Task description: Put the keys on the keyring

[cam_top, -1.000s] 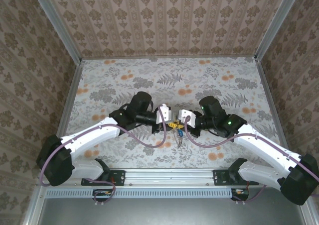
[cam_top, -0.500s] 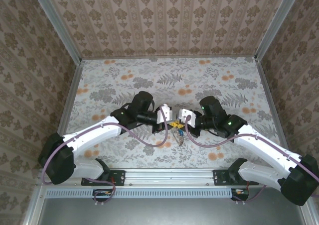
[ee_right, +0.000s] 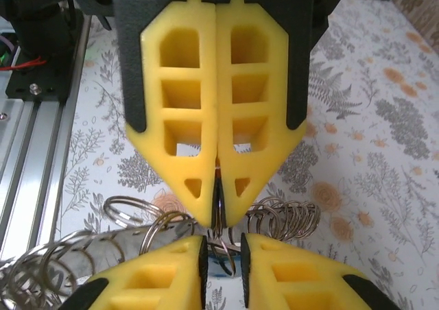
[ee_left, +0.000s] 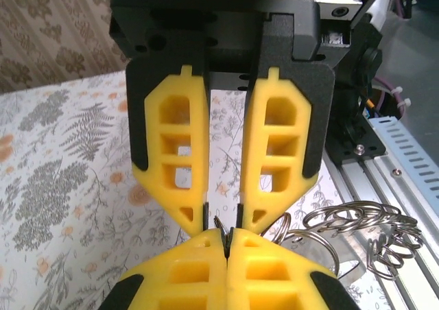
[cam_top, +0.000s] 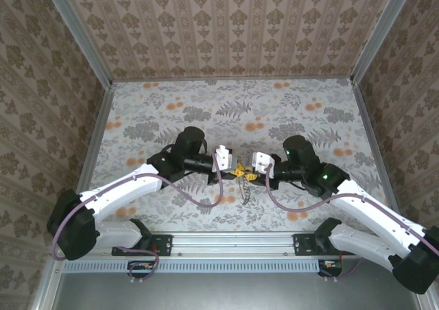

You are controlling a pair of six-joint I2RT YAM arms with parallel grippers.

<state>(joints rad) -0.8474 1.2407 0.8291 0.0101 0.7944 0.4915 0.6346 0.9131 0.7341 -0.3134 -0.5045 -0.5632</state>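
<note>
The keyring [cam_top: 245,191] is a bunch of thin linked metal rings hanging below the two grippers, which meet tip to tip at mid-table. My left gripper [cam_top: 235,168] [ee_left: 226,236] [ee_right: 218,214] is shut on a thin ring of the keyring [ee_left: 363,233]. My right gripper [cam_top: 250,174] [ee_right: 223,245] [ee_left: 220,221] faces it with jaws slightly open; a loop of the keyring [ee_right: 288,217] passes loosely through the gap. A bit of blue [ee_right: 218,269] shows under that loop. I cannot make out the keys among the rings and yellow pads.
A flat grey metal piece [ee_right: 103,249] hangs among the rings. The aluminium rail [cam_top: 233,241] with both arm bases runs along the near edge. Patterned walls close the table [cam_top: 206,108] on three sides, and purple cables loop under both arms.
My right gripper's jaws have parted from shut and the right arm has drawn back slightly to the right. The left gripper's jaws closed fully on the ring.
</note>
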